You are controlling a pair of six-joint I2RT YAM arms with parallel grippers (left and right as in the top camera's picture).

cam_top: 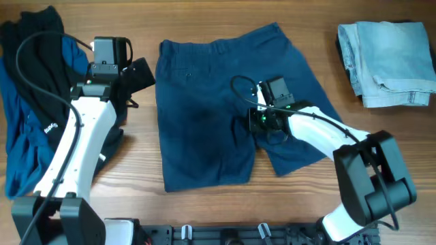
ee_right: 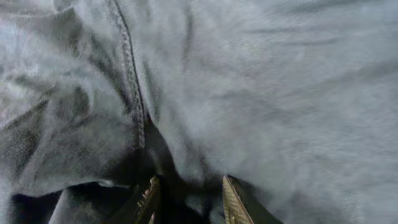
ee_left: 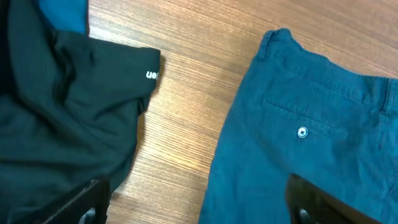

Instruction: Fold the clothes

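Observation:
The clothes in play are dark navy shorts (cam_top: 204,102), spread flat mid-table with the waistband to the back. My right gripper (cam_top: 261,126) is pressed down at the crotch, between the two legs. In the right wrist view its fingertips (ee_right: 149,198) stand a little apart, with a dark fold of the shorts (ee_right: 280,93) bunched in the gap of my right gripper (ee_right: 189,202); it is open. My left gripper (cam_top: 139,76) hovers wide open over bare wood left of the shorts (ee_left: 311,124), holding nothing; the left gripper (ee_left: 199,211) shows only its two fingers at the bottom corners.
A heap of black cloth (cam_top: 41,54) and mid-blue cloth (cam_top: 20,136) lies at the far left; its black edge (ee_left: 62,124) reaches close to my left fingers. Folded pale denim (cam_top: 388,61) sits at the back right. The table's front rail (cam_top: 225,235) runs below.

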